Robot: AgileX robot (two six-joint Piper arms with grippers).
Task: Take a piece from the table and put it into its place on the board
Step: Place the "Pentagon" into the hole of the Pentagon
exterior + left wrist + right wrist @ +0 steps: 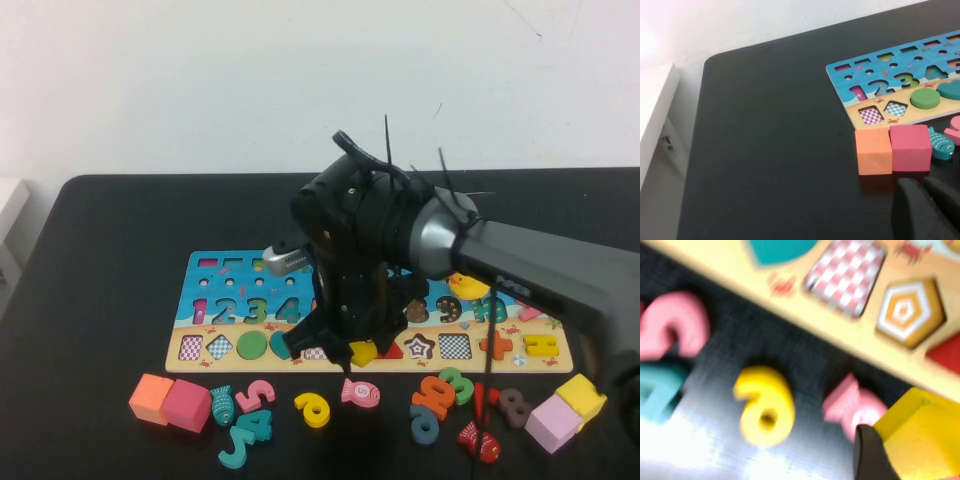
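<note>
- While hovering above the board's point(205, 352) near edge, the right claw point(362, 352) is clamped on the yellow pentagon point(364, 352).
- Far left, near the orange block point(873, 150), the left claw point(925, 210) is parked well above the counter point(120, 300); its opening cannot be told.

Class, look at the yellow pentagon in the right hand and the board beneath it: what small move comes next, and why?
Probably shift the right hand over the empty pentagon cut-out and lower it. The yellow pentagon is held above the board's sandy strip, not yet seated, with that cut-out close beside it. The left hand sits well above the table beside the orange and pink cubes.
</note>
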